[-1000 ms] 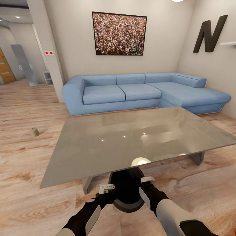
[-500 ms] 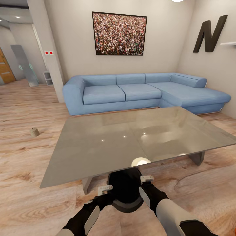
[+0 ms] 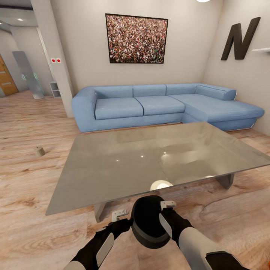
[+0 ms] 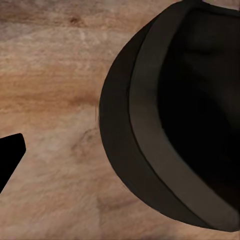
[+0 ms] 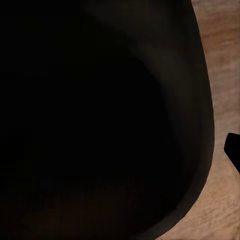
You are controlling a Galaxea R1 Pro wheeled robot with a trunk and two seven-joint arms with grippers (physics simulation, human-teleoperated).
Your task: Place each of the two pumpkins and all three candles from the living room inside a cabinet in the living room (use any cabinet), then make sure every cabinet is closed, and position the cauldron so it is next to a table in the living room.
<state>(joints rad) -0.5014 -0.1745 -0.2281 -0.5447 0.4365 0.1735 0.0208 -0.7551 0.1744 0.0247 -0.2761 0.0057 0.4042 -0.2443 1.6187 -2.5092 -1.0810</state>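
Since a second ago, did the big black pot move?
Yes. The cauldron has shifted right and tipped, its mouth now turned toward the camera, judged against the glass table edge, which stayed put. It sits between the left tool and right tool.

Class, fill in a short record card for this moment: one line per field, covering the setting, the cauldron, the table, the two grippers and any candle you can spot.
setting: living room, wooden floor, blue corner sofa behind
cauldron: black pot, tilted, between both arms at the table's near edge
table: glass-topped coffee table, nothing standing on it
left gripper: beside the cauldron, grip unclear
right gripper: against the cauldron's rim, grip unclear
candle: one on the floor, left of the table
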